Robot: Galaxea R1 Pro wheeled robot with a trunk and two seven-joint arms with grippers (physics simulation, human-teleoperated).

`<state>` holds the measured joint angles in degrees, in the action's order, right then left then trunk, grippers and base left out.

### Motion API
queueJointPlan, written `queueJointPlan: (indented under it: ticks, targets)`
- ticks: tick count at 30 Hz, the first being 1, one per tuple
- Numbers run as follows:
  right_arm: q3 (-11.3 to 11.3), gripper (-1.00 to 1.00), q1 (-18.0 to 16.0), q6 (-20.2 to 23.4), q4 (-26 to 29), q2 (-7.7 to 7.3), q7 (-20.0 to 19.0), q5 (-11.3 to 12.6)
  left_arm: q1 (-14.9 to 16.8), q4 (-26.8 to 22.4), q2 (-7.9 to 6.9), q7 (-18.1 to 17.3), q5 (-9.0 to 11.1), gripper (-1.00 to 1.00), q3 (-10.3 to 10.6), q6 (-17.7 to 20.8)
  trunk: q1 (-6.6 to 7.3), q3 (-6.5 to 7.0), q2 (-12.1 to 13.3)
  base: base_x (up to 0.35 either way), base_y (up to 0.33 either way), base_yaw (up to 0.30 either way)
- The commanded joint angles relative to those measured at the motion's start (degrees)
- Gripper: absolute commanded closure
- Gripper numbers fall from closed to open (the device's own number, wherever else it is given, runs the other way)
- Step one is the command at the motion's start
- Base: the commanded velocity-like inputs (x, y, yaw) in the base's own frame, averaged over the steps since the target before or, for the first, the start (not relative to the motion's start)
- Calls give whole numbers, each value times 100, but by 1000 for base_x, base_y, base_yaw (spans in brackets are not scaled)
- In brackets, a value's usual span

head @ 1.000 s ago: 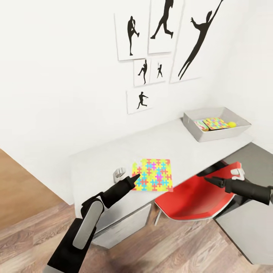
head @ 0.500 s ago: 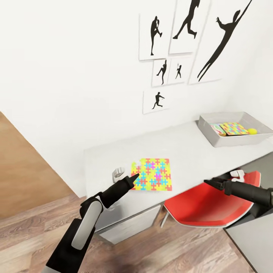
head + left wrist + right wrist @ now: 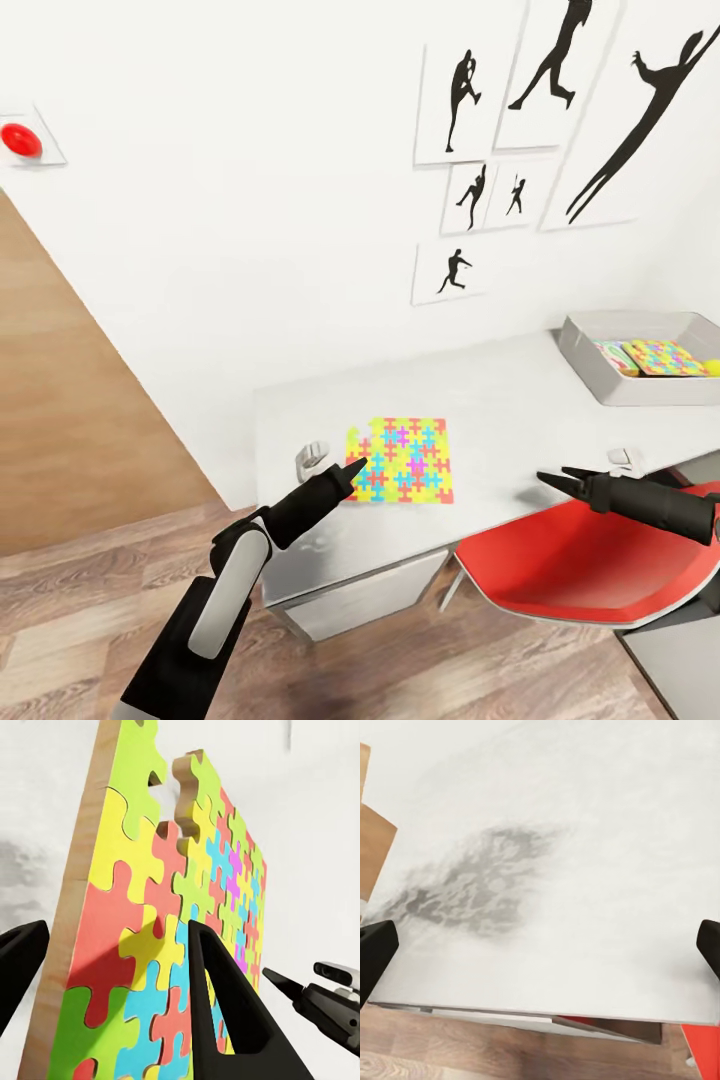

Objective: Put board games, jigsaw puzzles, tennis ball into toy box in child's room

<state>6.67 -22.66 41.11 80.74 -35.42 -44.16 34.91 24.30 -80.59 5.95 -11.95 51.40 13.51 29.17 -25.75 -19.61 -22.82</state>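
A white wall hung with black baseball-player silhouette pictures (image 3: 560,140) backs the pale grey table (image 3: 520,400), with wood-plank floor (image 3: 90,610) below. In the head view the left gripper (image 3: 352,466) pinches the near left edge of a bright jigsaw puzzle (image 3: 402,460), which hangs over the table's front part. The right gripper (image 3: 553,481) hovers by the table's front edge, well apart from the puzzle, above a red chair (image 3: 570,560); its fingers are spread. At the table's far right the toy box (image 3: 600,380) holds colourful flat boxes and a yellow tennis ball (image 3: 712,366).

In the left wrist view one dark finger (image 3: 225,1012) lies across the puzzle's printed face and the other sits behind its wooden edge.

In the right wrist view the two fingertips (image 3: 375,952) stand wide apart over bare tabletop.
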Motion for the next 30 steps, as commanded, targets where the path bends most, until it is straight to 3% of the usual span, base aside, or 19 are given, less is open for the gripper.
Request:
queueJointPlan:
  ticks: [1, 22, 30]
  targets:
    - [4, -100, -3, 36, 1, -2, -4, 23, 4, -1, 3, -1, 29, 100, -6, 34, -3, -2, -10, 0, 0, 101]
    - [6, -100, -2, 63, 38, -7, 209, 21, -62, 43, 7, 1, 34, 100, 25, -1, -3, 184, -10, 0, 0, 74]
    - [9, -100, -2, 60, 38, -14, 214, 22, -361, 28, -17, -5, 30, 100, 5, -110, -3, 258, -10, 0, 0, 66]
